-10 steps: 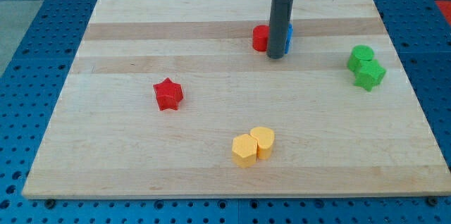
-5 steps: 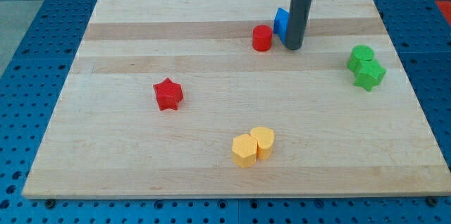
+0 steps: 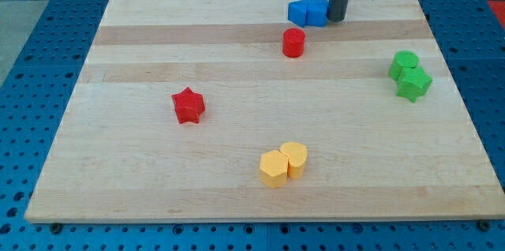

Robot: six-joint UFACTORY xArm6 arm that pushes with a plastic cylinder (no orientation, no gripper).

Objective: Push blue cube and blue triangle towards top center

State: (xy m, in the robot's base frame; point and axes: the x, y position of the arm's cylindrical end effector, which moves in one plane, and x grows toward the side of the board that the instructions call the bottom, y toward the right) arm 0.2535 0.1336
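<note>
Sitting at the far edge of the board (image 3: 118,125), near its center, the two blue blocks (image 3: 308,12) touched each other (shapes hard to tell). My tip (image 3: 337,19) pressed their right side; no claw here, just a rod. A red cylinder (image 3: 293,43) sat just nearer.

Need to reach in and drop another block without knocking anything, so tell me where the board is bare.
Bare: the view's left, beyond the red star, and the band between it and the green blocks. Crowded: top centre, with my tip, blue blocks, red cylinder.
</note>
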